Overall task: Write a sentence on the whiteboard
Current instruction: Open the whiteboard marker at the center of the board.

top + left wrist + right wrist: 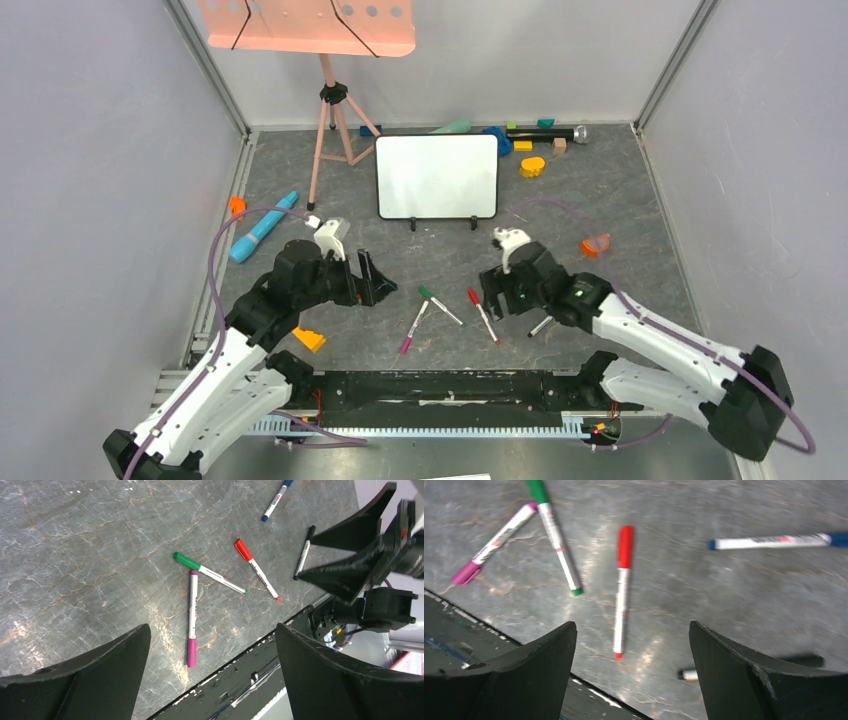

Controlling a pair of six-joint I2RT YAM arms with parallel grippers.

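The whiteboard [437,176] stands on its two black feet at the back middle of the table, and its face is blank: no sentence shows on it. In front of it lie a green marker [440,306] [210,573], a purple one [414,328] [192,617], a red one [484,316] [622,587] and a black one [541,326]. A blue marker [774,541] [276,500] lies further right. My left gripper [378,283] [212,630] hangs open left of the markers, holding nothing. My right gripper [495,297] [632,625] is open just above the red marker's tail end, not touching it.
A salmon-pink perforated tray [310,25] on a tripod stands at the back left. A teal-blue tube [262,228] and an orange wedge [309,339] lie on the left. Small coloured toys [532,166] sit behind the board, and an orange piece [596,244] on the right. A black rail [450,385] runs along the near edge.
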